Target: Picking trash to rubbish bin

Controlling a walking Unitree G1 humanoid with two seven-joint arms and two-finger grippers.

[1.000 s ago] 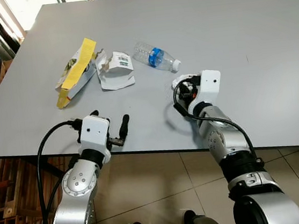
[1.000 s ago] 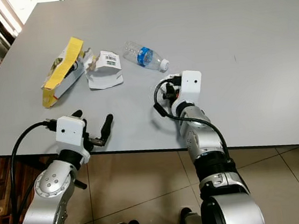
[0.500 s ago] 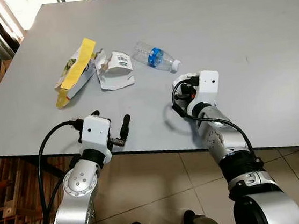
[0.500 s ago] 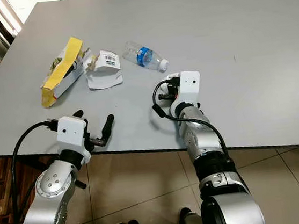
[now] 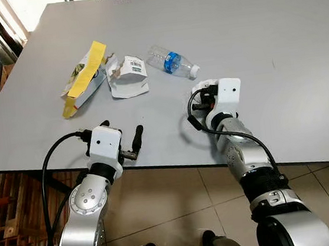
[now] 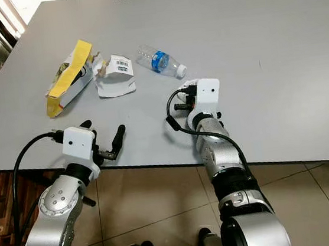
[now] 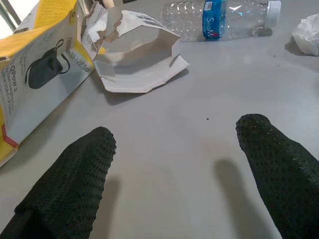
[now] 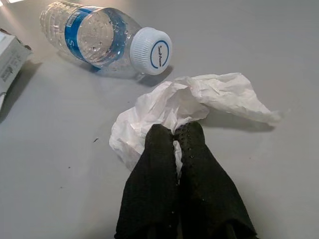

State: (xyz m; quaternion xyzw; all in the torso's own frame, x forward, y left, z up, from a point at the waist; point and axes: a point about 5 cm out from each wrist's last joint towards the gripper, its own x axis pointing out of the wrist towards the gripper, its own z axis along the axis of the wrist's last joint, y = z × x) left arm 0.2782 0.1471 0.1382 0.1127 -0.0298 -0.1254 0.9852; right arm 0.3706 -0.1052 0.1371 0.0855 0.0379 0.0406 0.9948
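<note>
On the grey surface (image 5: 274, 39), at frame centre, the right gripper (image 8: 174, 137) has its jaws pinched on crumpled tissue (image 8: 169, 107) just below the plastic bottle (image 5: 171, 62). The left gripper (image 7: 174, 144), lower left, rests with jaws spread wide, holding nothing.

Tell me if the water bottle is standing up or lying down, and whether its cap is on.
Lying down, cap on. The bottle rests on its side on the table, white cap screwed on, beside the tissue.
</note>
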